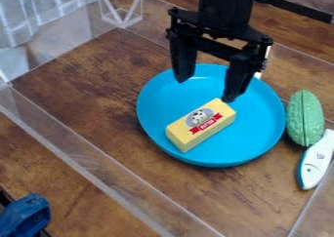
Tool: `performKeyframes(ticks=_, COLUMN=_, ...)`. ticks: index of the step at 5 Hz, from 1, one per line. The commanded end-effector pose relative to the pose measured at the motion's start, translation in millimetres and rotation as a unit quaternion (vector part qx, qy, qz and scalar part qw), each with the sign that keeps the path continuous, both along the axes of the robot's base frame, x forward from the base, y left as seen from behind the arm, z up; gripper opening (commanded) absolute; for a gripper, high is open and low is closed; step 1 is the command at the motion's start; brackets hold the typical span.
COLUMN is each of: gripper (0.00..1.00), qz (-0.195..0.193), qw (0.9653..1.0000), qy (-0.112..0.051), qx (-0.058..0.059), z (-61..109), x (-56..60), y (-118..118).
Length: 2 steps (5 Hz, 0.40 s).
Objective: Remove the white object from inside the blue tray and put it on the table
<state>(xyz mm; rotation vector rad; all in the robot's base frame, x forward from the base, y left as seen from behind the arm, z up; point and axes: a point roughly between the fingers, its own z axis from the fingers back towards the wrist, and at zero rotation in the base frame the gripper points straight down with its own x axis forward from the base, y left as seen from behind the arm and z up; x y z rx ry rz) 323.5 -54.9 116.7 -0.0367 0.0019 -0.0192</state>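
Jaws of the black gripper (209, 73) are held wide apart above the round blue plastic tray (257, 131), whose small yellow labelled block (200, 124) lies diagonally, just nearer the camera.

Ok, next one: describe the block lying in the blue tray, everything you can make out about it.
The white object is a small butter-like rectangular block, yellow on its sides, with a white-and-red label covering its top; the print is too small to read. It lies flat, set diagonally, on the floor of the blue tray, slightly toward the front-left of the middle. Only the tray touches it. The gripper hangs open above the tray's far side, clear of the block.
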Motion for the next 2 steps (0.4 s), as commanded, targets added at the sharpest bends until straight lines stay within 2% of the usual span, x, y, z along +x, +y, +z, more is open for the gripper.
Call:
performKeyframes(ticks=1, gripper=1.0, qz=-0.013, qw=0.9994, qy=-0.031, qx=-0.006, z=13.6, x=9.6, y=-10.3)
performKeyframes(ticks=2, gripper=1.0, qz=-0.013, qw=0.9993, qy=-0.034, qx=-0.007, z=12.6, x=12.2, y=-13.0)
